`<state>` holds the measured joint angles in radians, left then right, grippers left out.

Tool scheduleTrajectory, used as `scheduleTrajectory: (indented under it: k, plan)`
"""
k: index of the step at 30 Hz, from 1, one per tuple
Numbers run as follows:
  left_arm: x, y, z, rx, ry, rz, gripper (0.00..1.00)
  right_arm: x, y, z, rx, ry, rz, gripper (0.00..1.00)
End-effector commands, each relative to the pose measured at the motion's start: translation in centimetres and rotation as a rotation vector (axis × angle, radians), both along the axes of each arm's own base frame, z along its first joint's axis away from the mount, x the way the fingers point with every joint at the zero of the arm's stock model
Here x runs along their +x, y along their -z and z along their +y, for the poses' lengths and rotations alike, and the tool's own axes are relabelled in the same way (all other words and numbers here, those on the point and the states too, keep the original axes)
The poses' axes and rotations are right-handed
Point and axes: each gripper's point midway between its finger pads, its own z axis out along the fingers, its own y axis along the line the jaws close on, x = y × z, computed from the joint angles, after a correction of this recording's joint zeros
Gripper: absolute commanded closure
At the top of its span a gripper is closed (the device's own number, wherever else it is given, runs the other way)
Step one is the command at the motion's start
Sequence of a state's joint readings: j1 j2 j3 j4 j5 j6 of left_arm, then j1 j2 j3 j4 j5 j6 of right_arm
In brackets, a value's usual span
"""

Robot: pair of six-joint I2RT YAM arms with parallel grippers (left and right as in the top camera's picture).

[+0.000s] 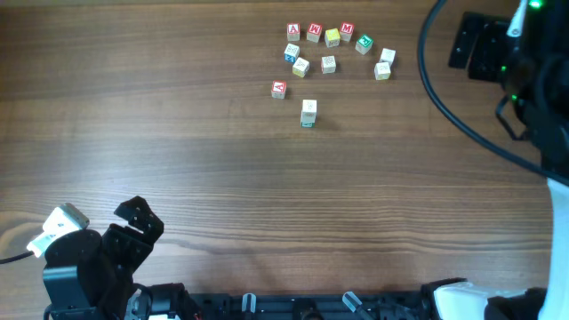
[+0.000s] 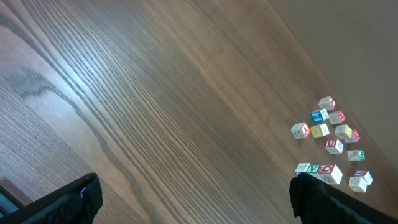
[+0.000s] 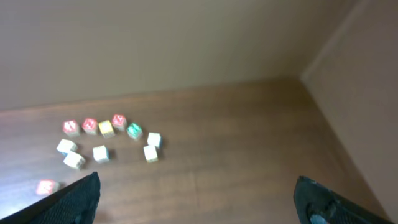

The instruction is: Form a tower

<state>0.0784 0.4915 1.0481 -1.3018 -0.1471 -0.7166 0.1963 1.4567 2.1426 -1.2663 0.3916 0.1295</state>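
Note:
The tower [image 1: 308, 113] stands alone on the wooden table [image 1: 178, 133], just in front of a cluster of loose letter cubes [image 1: 329, 62]. In the left wrist view the tower [image 2: 317, 169] is a short column of three pale cubes, green and red print showing, far ahead beside my right fingertip [image 2: 305, 193]. My left gripper [image 1: 142, 218] hangs open over the near left of the table, far from the tower; nothing lies between its jaws [image 2: 194, 186]. My right gripper [image 1: 467, 44] is open at the far right and holds nothing [image 3: 196, 186]. The right wrist view does not show the tower.
Several loose cubes lie in an arc at the far middle: red ones [image 1: 293, 30], a yellow one [image 1: 332, 36], a green one [image 1: 364, 44] and pale ones [image 1: 382, 71]. One red cube [image 1: 278, 89] sits left of the tower. A black cable [image 1: 444, 98] curves at the right.

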Motion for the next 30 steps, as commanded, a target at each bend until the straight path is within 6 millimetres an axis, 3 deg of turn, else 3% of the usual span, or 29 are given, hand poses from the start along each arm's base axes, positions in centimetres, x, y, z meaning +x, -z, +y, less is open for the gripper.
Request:
scheduleTrajectory:
  k: [1, 6, 10, 13, 17, 21, 25, 30]
  plan:
    - [0.0, -0.1, -0.2, -0.007, 0.009, -0.007, 0.0, -1.3, -3.4, 0.6, -0.012, -0.08, -0.114, 0.0]
    - [0.0, -0.1, -0.2, -0.007, 0.009, -0.007, 0.0, -3.4, -7.0, 0.6, 0.02, -0.105, -0.256, 0.0]
    - [0.0, -0.1, -0.2, -0.007, 0.009, -0.007, 0.0, -5.1, -8.5, 0.7, 0.044, -0.124, -0.376, 0.0]
    - [0.0, -0.1, -0.2, -0.007, 0.009, -0.007, 0.0, -6.3, -8.2, 1.4, 0.078, -0.181, -0.486, 0.0]
    - [0.0, -0.1, -0.2, -0.007, 0.009, -0.007, 0.0, -8.1, -4.2, 1.7, 0.106, -0.25, -0.586, 0.0]
    - [0.0, 0.0, -0.2, -0.007, 0.009, -0.007, 0.0, -10.5, 1.6, 0.2, 0.093, -0.228, -0.719, 0.0]
    - [0.0, -0.1, -0.2, -0.007, 0.009, -0.007, 0.0, -12.4, 7.1, -2.2, 0.224, -0.115, -0.903, 0.0]
    - [0.0, -0.1, -0.2, -0.007, 0.009, -0.007, 0.0, -12.5, 13.2, -2.9, 0.313, -0.089, -0.996, 0.0]
